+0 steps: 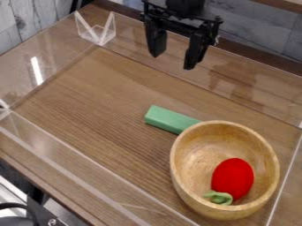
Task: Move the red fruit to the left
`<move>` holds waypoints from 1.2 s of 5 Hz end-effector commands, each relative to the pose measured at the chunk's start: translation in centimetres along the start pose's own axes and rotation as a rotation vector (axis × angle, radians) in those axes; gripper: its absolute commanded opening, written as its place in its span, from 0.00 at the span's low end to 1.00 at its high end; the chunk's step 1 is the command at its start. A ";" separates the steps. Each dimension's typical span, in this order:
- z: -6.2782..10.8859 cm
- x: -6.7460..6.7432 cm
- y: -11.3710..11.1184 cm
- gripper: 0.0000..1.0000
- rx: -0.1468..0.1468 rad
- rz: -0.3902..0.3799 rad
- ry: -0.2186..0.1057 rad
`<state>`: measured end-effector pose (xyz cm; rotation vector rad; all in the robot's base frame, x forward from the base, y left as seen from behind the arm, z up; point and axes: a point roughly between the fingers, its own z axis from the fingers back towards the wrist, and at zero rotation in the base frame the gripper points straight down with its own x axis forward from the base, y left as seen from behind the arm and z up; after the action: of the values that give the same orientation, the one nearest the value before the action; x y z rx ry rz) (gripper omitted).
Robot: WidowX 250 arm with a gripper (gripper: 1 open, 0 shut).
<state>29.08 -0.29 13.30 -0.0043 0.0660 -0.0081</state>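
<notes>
The red fruit (231, 178) is small, matte and egg-shaped, with a light green stem at its near end. It lies inside a wooden bowl (189, 154) at the near right of the table. My gripper (174, 51) hangs at the far side, well above and behind the bowl. Its two black fingers (154, 41) point downward, stand apart, and hold nothing.
A flat green rectangular block (172, 119) lies just left of the bowl's far rim. Clear plastic walls (48, 71) enclose the wooden table (94, 115). A clear wire-like stand (94, 28) sits at the far left corner.
</notes>
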 end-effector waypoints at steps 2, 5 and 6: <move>-1.8 -0.9 -2.6 1.00 -0.013 -0.110 0.060; -2.5 -5.0 -13.2 1.00 -0.022 -0.451 0.058; -3.5 -5.5 -14.2 1.00 -0.019 -0.453 0.061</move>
<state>22.80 -14.18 9.37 -0.0283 0.1620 -0.4550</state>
